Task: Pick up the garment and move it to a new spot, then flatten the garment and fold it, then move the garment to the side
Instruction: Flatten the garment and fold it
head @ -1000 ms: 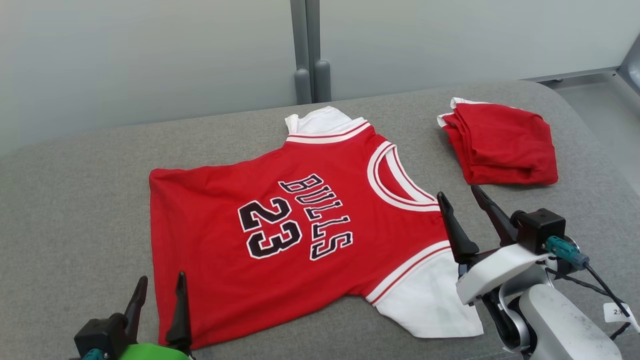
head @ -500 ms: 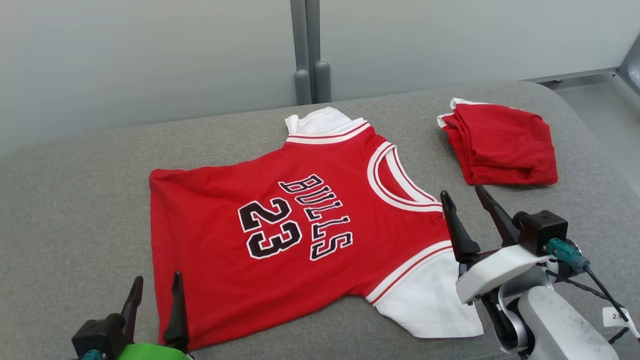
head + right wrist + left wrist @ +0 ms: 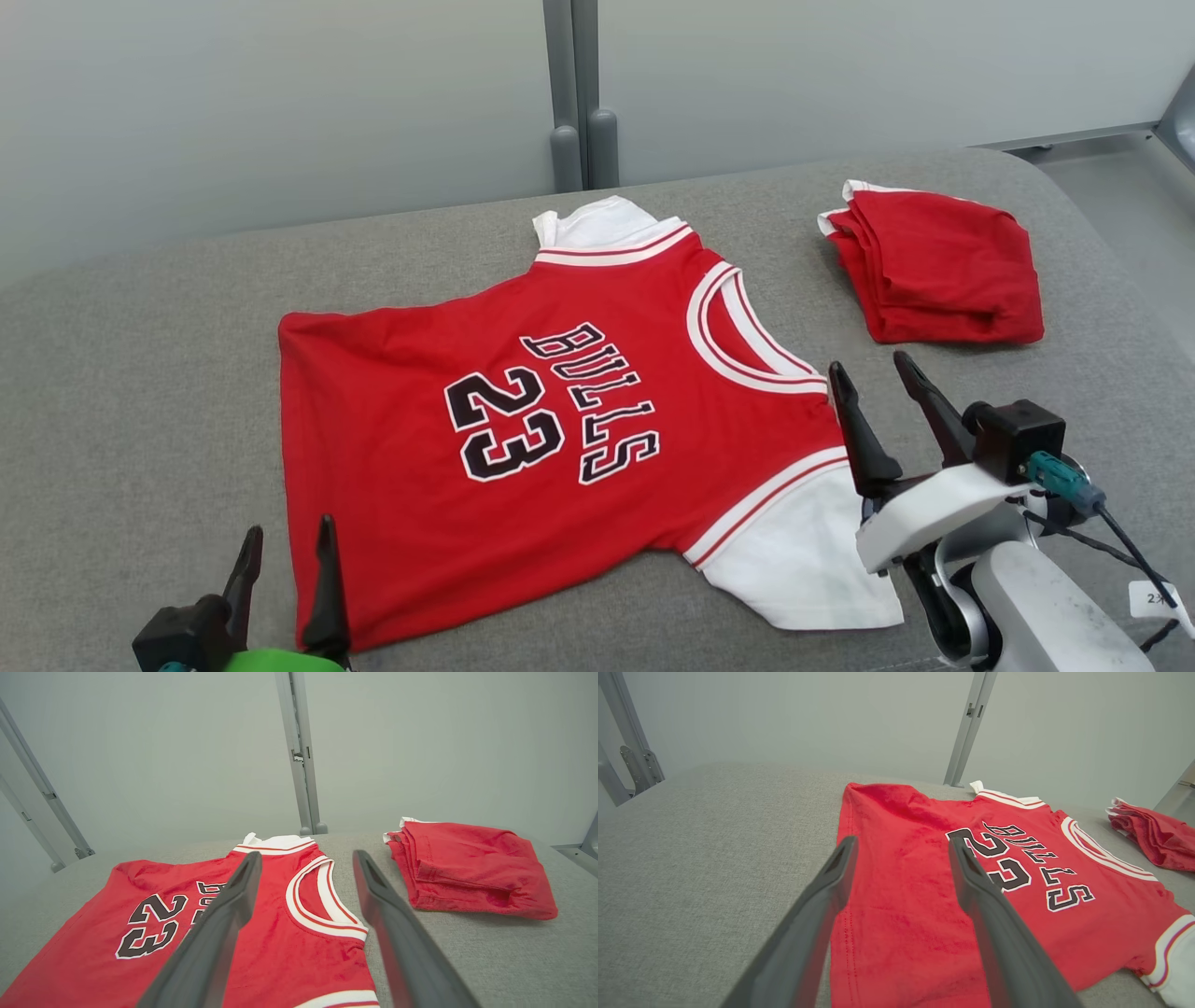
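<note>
**Lettering on the jersey**

The red jersey at the centre of the head view carries "BULLS" and, beside it, the number "23", both in black edged with white. A white tag at the lower right begins with "2"; the rest is unreadable.

Even, soft light; faint shadows, wrist views wide-angle warped.

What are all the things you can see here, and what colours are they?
Bulls 23 jersey: one, red with white sleeves and trim, spread flat mid-surface.
Folded garment: one, red with white edge, far right, apart from the jersey.
Padded surface: one, grey, under both garments.
Posts: two, grey, side by side behind the surface.
Left tool: one, dark, open, by the jersey's near hem corner.
Right tool: one, dark, open, by the jersey's near shoulder.
</note>
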{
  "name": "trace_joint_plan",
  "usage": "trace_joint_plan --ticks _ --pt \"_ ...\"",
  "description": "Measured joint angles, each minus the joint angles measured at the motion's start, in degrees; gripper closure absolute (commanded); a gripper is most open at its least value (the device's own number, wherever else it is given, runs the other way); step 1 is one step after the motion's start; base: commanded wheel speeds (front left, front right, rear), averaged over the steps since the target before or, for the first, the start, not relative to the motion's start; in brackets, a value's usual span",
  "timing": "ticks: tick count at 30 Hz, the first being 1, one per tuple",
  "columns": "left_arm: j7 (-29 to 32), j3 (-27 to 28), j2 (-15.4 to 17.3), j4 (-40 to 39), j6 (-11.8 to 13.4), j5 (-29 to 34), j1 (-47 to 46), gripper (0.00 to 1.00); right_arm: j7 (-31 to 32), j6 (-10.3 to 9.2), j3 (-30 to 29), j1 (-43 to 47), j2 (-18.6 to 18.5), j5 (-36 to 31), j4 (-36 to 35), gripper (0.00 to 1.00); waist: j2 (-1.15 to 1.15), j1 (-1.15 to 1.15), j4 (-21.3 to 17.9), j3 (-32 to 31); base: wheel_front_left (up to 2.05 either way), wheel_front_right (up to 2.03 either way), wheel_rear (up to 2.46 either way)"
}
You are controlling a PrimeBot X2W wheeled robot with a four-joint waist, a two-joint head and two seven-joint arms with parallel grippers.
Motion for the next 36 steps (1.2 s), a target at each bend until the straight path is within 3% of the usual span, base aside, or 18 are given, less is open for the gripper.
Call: trace_joint_plan --ticks 18,28,36 --pt "4.5 1.5 -2.1 5.0 0.1 -9.4 6.5 0.0 0.0 1.0 -1.0 3.3 -0.4 0.0 2.1 0.0 0.0 0.0 1.0 2.6 0.0 0.0 0.0" --pt "6.7 3.2 -3.1 7.2 -2.0 -17.3 6.3 0.0 0.0 2.02 -1.5 2.9 -0.3 -0.5 2.1 0.0 0.0 0.0 0.7 4.3 0.0 0.0 0.0" --pt "7.0 3.5 -3.5 8.9 -2.8 -19.4 4.3 0.0 0.0 2.53 -1.8 2.7 -0.3 -0.9 2.3 0.0 0.0 0.0 -0.5 5.1 0.0 0.0 0.0"
